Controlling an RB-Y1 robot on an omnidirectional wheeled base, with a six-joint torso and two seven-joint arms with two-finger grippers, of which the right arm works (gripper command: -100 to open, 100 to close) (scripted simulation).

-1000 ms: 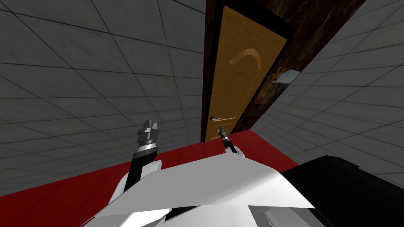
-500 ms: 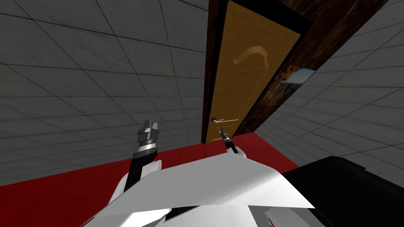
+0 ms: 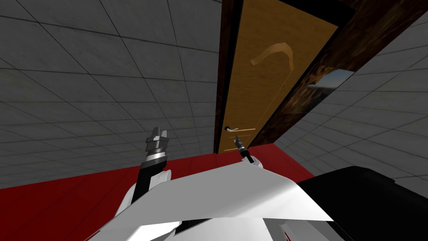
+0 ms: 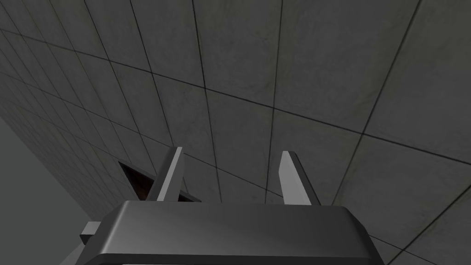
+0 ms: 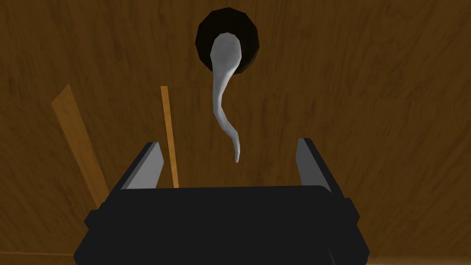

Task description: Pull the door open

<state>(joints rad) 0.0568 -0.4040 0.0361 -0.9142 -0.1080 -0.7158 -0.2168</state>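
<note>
Door handle [image 5: 224, 92] tip between parted right gripper [image 5: 228, 141] fingers

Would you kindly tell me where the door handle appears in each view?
Head view: handle low on the door, just above the right claw.
Right wrist view: handle reaching from its dark rose toward the open claw.
Left wrist view: open left claw, away from the door.
Shared landmark: the brown door.

Head cam rolled, facing door [image 3: 267, 75] from further back; right wrist close on its handle [image 5: 224, 92]; left wrist faces tiled wall [image 4: 299, 69].
</note>
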